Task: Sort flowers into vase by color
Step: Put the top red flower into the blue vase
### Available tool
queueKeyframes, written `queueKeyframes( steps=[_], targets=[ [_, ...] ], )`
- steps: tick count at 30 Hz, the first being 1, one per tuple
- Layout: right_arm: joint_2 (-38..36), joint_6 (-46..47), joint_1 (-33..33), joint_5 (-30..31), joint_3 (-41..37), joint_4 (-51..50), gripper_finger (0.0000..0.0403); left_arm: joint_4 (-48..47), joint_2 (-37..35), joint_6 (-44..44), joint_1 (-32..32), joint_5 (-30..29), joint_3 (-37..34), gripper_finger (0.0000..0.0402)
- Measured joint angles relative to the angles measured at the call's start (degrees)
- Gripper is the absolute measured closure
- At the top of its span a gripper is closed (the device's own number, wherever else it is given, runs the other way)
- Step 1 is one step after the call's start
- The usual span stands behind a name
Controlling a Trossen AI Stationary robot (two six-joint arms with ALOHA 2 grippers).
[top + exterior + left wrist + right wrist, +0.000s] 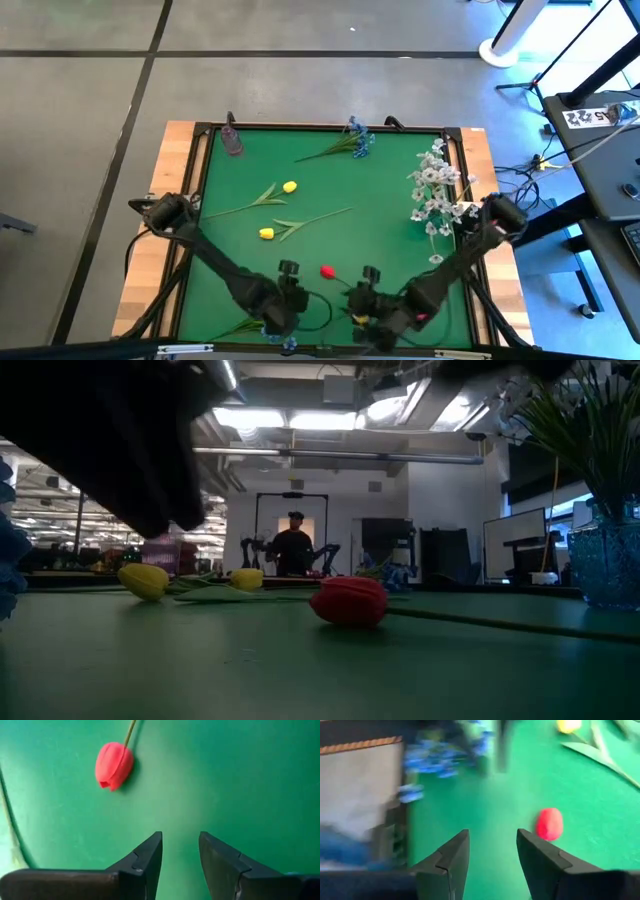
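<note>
Red tulip: lies on the green mat near the front edge, between the two grippers, bud toward the left arm and thin stem running off toward the right arm. It touches neither gripper.

Left gripper: fingers parted with nothing between them, poised above bare mat; the red bud sits near but clear of the fingertips. Right gripper: also spread and empty, with the bud just off to one side of its fingers.

Handling (judgement): the flower should be very light. The bud is probably soft fabric or foam that deforms under pressure; the stem looks thin, flexible and likely to roll or slip. Take hold on the stem just behind the bud, not on the bud itself, so the head does not droop or crush.

View differences:
- The high view alone shows the whole layout: two yellow tulips mid-mat, a blue bunch at the far edge, white sprays at the right side.
- The low view alone shows the bud resting flat on the mat, a glass vase at the right, and a person standing in the room beyond.
- The wrist views alone confirm the finger gaps.
</note>
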Motion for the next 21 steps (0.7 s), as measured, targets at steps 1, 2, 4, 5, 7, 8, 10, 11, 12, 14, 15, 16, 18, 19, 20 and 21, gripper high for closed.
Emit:
queueKeyframes(
  steps=[1, 2, 4, 5, 7, 8, 10, 11, 12, 14, 15, 16, 18, 19, 20, 21],
  targets=[
    [1.03, 0.46, -0.62, -0.06, 0.00, -0.40, 0.0237, 0.58, 0.00, -1.22, -0.78, 0.00, 0.00, 0.0277],
    [2.08, 0.97, -1.38, -0.46, 0.00, -0.34, 0.0237, 1.32, 0.09, -2.46, -1.65, -0.05, 0.00, 0.0277],
    [4.06, 1.50, -2.66, -1.83, 0.00, -0.78, 0.0237, 2.59, 0.32, -4.80, -3.04, -0.24, 0.00, 0.0277],
    [5.01, 1.70, -3.27, -2.83, 0.00, -1.11, 0.0237, 2.97, 0.33, -5.85, -3.70, -0.49, 0.00, 0.0277],
    [6.94, 2.22, -4.71, -5.27, 0.00, -0.82, 0.0237, 4.31, 0.33, -7.92, -4.88, -1.32, 0.00, 0.0277],
    [7.72, 2.74, -5.32, -6.59, 0.00, -1.31, 0.0237, 4.77, 0.33, -8.36, -5.36, -1.78, 0.00, 0.0277],
    [9.43, 3.21, -6.67, -8.25, 0.00, -1.23, 0.0237, 5.62, 0.33, -8.59, -6.29, -3.09, 0.00, 0.0276],
    [10.13, 3.19, -7.30, -8.58, 0.00, -1.07, 0.0237, 5.93, 0.33, -8.58, -6.63, -3.50, 0.00, 0.0276],
    [10.71, 3.06, -7.89, -8.86, 0.00, -1.13, 0.0237, 6.21, 0.33, -8.52, -6.85, -3.73, 0.00, 0.0276],
    [11.66, 2.83, -9.01, -9.04, 0.01, -1.06, 0.0237, 6.55, 0.33, -8.25, -6.97, -3.83, 0.00, 0.0276],
    [11.99, 2.79, -9.52, -9.17, 0.02, -1.25, 0.0237, 6.47, 0.33, -8.22, -6.97, -3.94, 0.00, 0.0276],
    [12.27, 2.74, -9.95, -9.55, 0.02, -1.67, 0.0237, 6.49, 0.35, -8.22, -6.96, -4.48, 0.00, 0.0276],
    [12.48, 2.81, -10.89, -11.50, 0.19, -2.07, 0.0237, 6.62, 0.35, -8.16, -6.74, -4.80, 0.00, 0.0276],
    [12.46, 2.81, -11.31, -12.77, 0.22, -2.54, 0.0237, 6.79, 0.35, -8.12, -6.58, -4.85, 0.00, 0.0276],
    [12.44, 2.83, -11.72, -13.81, 0.24, -2.93, 0.0237, 6.88, 0.35, -8.09, -6.47, -4.85, 0.00, 0.0276],
    [12.44, 2.86, -12.04, -14.35, 0.24, -3.28, 0.0237, 6.93, 0.35, -8.09, -6.42, -4.84, 0.00, 0.0276]
  ],
)
